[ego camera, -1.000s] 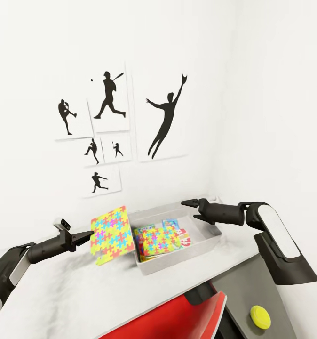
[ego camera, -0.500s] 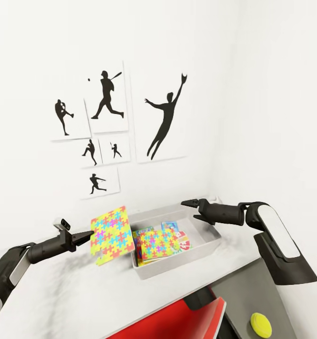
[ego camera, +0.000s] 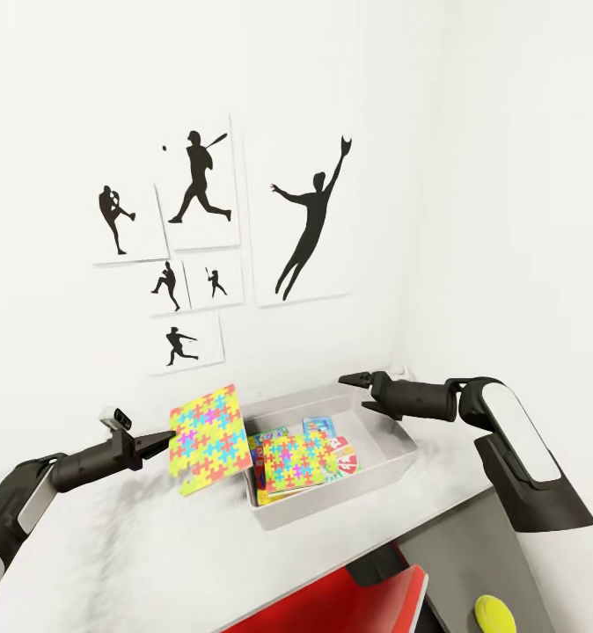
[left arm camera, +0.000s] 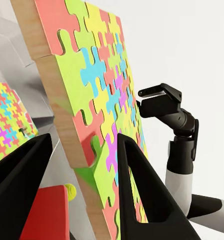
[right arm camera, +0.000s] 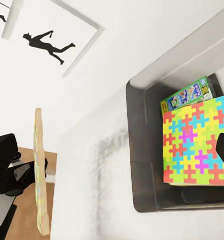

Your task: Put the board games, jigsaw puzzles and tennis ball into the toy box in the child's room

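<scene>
Beside toy box [ego camera: 380,475] on table [ego camera: 138,554] | jigsaw puzzle [ego camera: 207,437]: upright, pinched at edge by left tool [ego camera: 169,437] | likely stiff, light, thin; edge-grip suits | right tool [ego camera: 354,381] above box, aperture unclear.

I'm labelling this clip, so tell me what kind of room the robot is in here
Most likely a child's bedroom or playroom. Black sports-silhouette pictures hang on the white wall, a grey toy box on the table holds a bright jigsaw and game boxes, and the left gripper holds a second jigsaw puzzle.
</scene>
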Available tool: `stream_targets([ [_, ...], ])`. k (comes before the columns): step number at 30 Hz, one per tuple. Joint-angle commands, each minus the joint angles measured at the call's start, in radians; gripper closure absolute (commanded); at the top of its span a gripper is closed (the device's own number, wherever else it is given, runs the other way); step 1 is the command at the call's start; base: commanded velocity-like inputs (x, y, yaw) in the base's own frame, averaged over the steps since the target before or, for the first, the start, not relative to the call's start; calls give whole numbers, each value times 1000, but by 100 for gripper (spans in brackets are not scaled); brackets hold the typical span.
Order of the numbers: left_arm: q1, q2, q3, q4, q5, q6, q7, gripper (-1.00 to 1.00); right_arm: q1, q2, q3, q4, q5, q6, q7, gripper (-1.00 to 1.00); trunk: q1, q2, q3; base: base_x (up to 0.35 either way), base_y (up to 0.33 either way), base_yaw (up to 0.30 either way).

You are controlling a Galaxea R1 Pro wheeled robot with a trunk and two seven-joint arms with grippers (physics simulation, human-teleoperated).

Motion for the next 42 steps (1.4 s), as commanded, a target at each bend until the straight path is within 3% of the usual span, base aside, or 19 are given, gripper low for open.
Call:
stream_targets([
  [1, 0, 0, -1, 0, 2, 11, -3, 100, -1, -1, 1, -1, -10, 0, -10, -100, 0, -2, -2, 0, 0, 0],
  [12, -14, -12, 2, -2, -3, 45, 21, 100, -2, -1, 2, 2, -8, 0, -10, -100, 0, -2, -2, 0, 0, 0],
  [14, -46, -33, -2, -3, -8, 85, 57, 100, -2, -1, 1, 2, -5, 0, -11, -100, 0, -2, -2, 0, 0, 0],
  [17, -122, -100, -3, -1, -31, 123, 187, 100, -2, -1, -3, 4, -4, 0, -9, -100, 0, -2, -2, 0, 0, 0],
  [22, -213, -203, -4, 27, -38, 133, 304, 100, -2, -7, -9, -3, -3, 0, -10, -100, 0, -2, -2, 0, 0, 0],
  [24, -228, -251, -3, 44, -38, 131, 383, 100, -2, -12, -11, -4, -2, 0, -10, -100, 0, -2, -2, 0, 0, 0],
  [26, -232, -281, -1, 50, -36, 128, 463, 100, -3, -15, -22, -5, -2, 0, -9, -100, 0, -2, -2, 0, 0, 0],
  [29, -235, -332, 3, 61, -32, 123, 564, 100, -2, -25, -75, -5, -4, 0, -9, -100, 0, -2, -2, 0, 0, 0],
  [31, -235, -373, 5, 81, -32, 116, 607, 100, -2, -47, -98, -12, -5, 0, -8, -100, 0, -2, -2, 0, 0, 0],
  [33, -235, -405, 6, 101, -32, 92, 630, 100, 0, -72, -106, -25, -6, 0, -7, -100, 0, -2, -2, 0, 0, 0],
  [35, -235, -446, 7, 147, -32, 13, 672, 100, 6, -110, -112, -46, -6, 0, -6, -100, 0, -2, -2, 0, 0, 0],
  [38, -235, -490, 9, 203, -31, -64, 759, 100, 14, -136, -116, -62, -6, 0, -5, -100, 0, -2, -2, 0, 0, 0],
  [42, -235, -511, 10, 226, -26, -134, 846, 100, 13, -163, -121, -81, -9, 0, -4, -100, 0, -2, -2, 0, 0, 0],
])
